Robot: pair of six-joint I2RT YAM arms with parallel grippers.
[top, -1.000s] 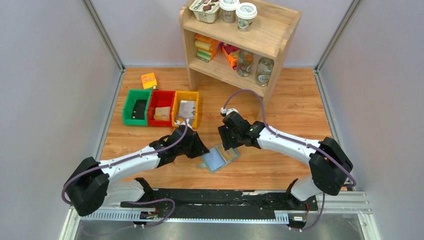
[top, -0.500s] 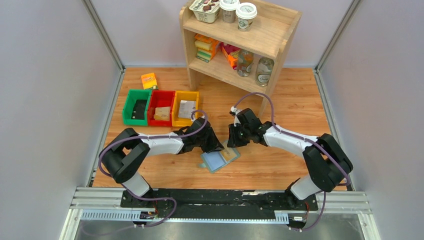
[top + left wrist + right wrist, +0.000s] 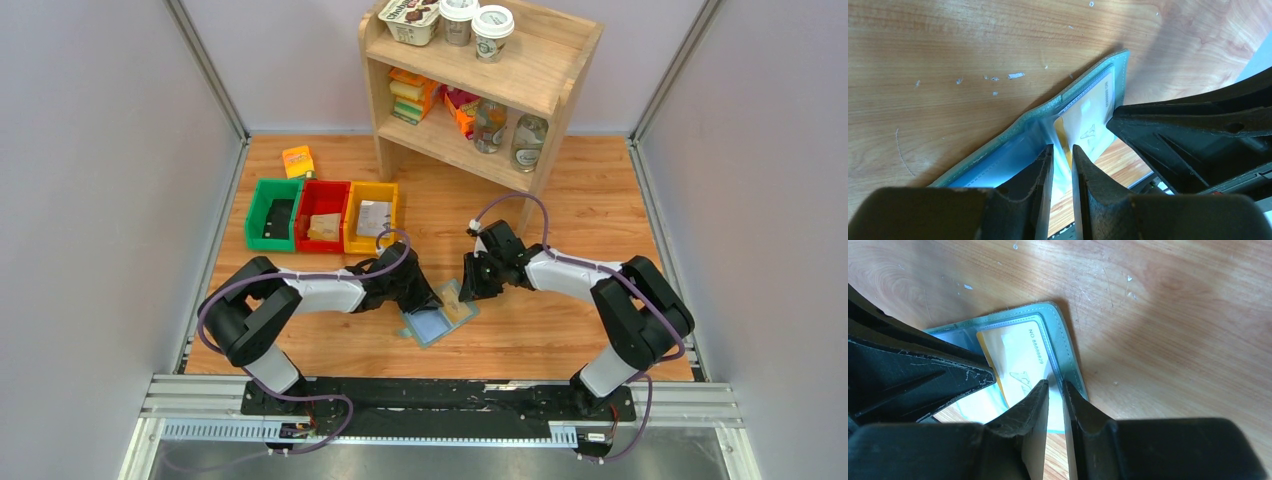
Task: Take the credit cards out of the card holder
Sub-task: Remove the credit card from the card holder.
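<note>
Right gripper (image 3: 464,292) now tight on card holder (image 3: 432,325)

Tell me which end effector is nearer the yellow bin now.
Left. The left end effector sits below-right of the yellow bin in the top view, on the card holder; the right end effector is farther right, at the holder's right edge.

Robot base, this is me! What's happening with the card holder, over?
Left gripper part open at card holder's inner pocket. Right gripper pinching its outer edge. Holder open flat, card still inside. Nothing blocking.
</note>
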